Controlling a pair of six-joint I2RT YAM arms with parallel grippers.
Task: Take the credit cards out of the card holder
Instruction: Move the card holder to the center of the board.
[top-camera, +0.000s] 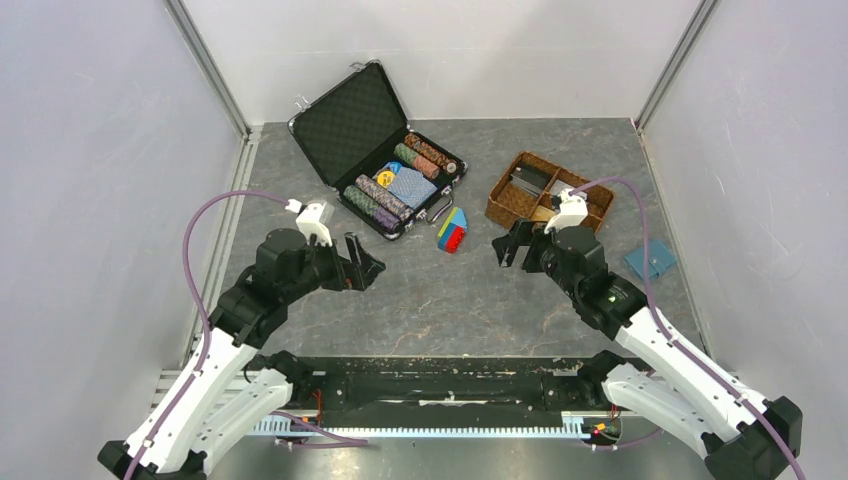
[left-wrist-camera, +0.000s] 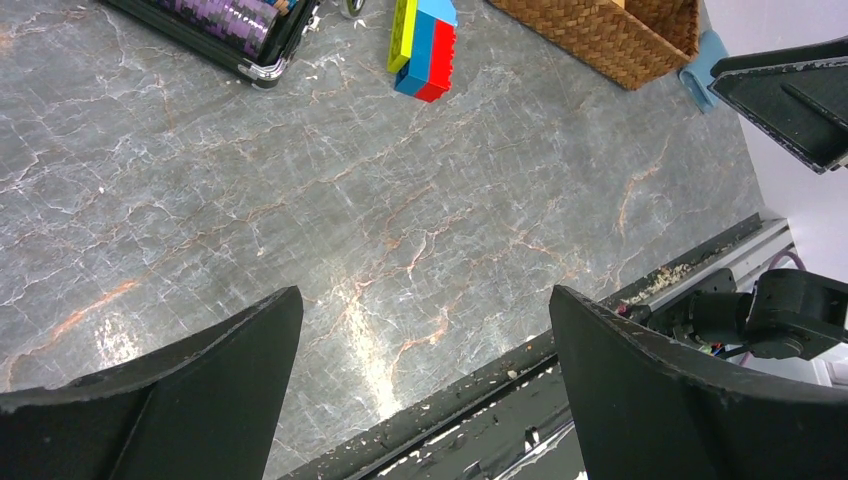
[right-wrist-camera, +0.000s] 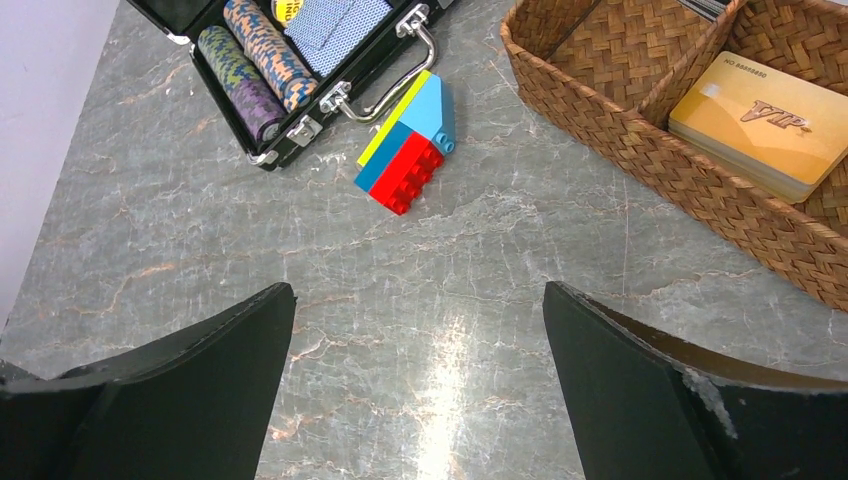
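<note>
The light-blue card holder (top-camera: 650, 262) lies flat on the table at the right, beside my right arm; only its edge (left-wrist-camera: 705, 55) shows in the left wrist view, behind the tray. A stack of orange-yellow cards lies in a compartment of the wicker tray (right-wrist-camera: 620, 150). A greyish flat item (top-camera: 530, 178) lies in the tray's far compartment. My left gripper (top-camera: 365, 262) (left-wrist-camera: 425, 292) is open and empty above bare table. My right gripper (top-camera: 512, 245) (right-wrist-camera: 419, 287) is open and empty, just left of the tray's near corner.
An open black chip case (top-camera: 380, 150) with chips and a blue-patterned deck (right-wrist-camera: 330, 25) stands at the back centre. A coloured brick block (top-camera: 452, 230) (right-wrist-camera: 405, 150) lies between the case and the wicker tray (top-camera: 505, 205). White walls close in the sides.
</note>
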